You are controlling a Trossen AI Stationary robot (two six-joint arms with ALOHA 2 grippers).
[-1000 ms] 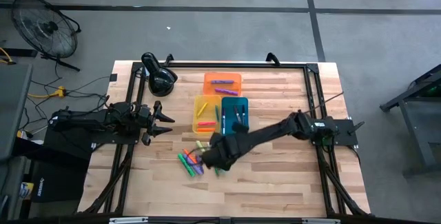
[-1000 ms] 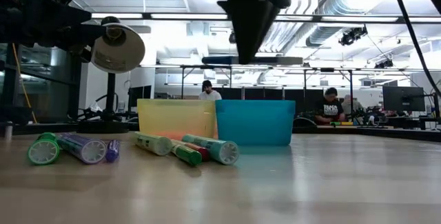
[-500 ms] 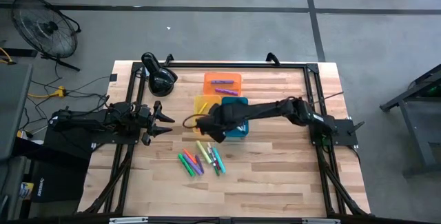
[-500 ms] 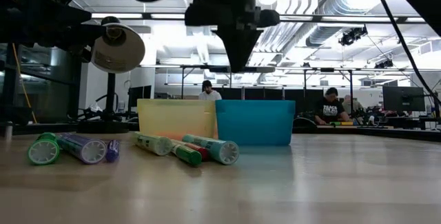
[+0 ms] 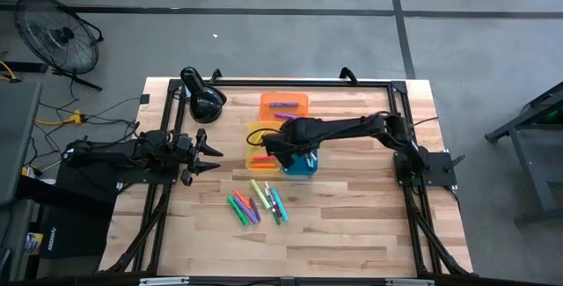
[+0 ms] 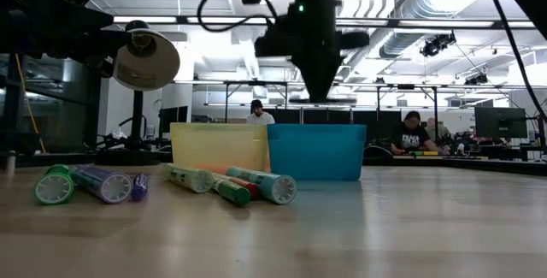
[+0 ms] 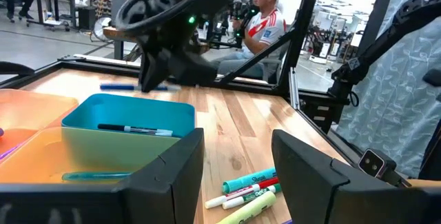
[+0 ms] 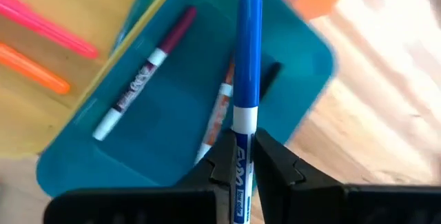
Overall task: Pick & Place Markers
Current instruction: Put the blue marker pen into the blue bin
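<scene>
The right gripper [image 8: 240,156] has swung from the loose markers [image 5: 257,203] to above the blue translucent plastic tray [image 8: 289,79], fingers pinching a slim blue-capped marker [image 8: 245,86]. Directly below lie three pens inside; its walls bound them. The left gripper [image 5: 211,156] waits well apart, fingers spread.

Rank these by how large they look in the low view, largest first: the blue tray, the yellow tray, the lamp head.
1. Blue tray and yellow tray: they look nearly alike, so I do not rank them apart.
2. Lamp head: clearly the smallest, though its distance from the camera may differ.
</scene>
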